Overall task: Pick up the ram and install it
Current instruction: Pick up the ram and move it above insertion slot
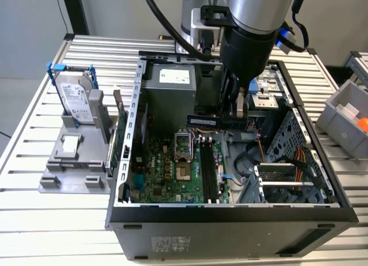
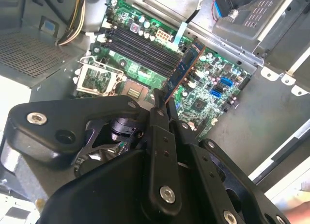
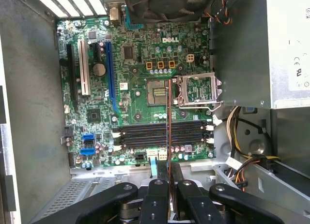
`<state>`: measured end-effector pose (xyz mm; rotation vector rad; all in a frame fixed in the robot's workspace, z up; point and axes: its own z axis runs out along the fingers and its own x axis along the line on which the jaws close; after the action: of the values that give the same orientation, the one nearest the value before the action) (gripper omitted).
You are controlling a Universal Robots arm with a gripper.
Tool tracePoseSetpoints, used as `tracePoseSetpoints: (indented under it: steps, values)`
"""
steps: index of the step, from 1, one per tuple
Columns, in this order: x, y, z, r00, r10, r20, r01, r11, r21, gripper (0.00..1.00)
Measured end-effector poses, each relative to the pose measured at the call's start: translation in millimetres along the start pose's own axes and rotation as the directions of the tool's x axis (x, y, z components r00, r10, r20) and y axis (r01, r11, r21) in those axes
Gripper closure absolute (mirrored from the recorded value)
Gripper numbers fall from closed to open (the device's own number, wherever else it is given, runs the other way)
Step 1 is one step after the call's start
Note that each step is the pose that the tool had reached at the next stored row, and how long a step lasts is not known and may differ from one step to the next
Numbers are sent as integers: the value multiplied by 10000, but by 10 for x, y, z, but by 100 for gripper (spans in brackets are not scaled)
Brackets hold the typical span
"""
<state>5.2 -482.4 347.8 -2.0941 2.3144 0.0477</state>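
Observation:
The ram [image 1: 206, 122] is a thin dark bluish stick held level above the open computer case, over the green motherboard [image 1: 164, 174]. My gripper [image 1: 237, 117] is shut on the end of it nearer the exterior view's right. In the second wrist view the ram [image 2: 186, 69] juts out from the gripper [image 2: 162, 105] above the board. The first wrist view shows the ram [image 3: 168, 127] edge-on, rising from the gripper [image 3: 169, 183] and crossing the long black memory slots [image 3: 145, 134] at a right angle. Those slots [image 1: 210, 171] lie well below the stick.
A silver hard drive [image 1: 75, 96] stands in a grey holder at the exterior view's left. The power supply [image 1: 172, 84] and drive cage [image 1: 287, 179] with cables crowd the case. A grey bin [image 1: 348, 113] sits at the exterior view's right. The processor socket [image 3: 193, 90] is beside the slots.

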Motion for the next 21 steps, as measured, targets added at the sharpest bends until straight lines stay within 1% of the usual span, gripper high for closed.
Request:
tracePoseSetpoints:
  steps: [6, 12, 21]
  values:
    - [0, 0, 0, 9995, 317, 4, -317, 9995, 6, 100]
    - [0, 0, 0, 9981, 610, 5, -610, 9981, 13, 100]
    - [0, 0, 0, 9977, 682, 6, -682, 9977, 16, 100]
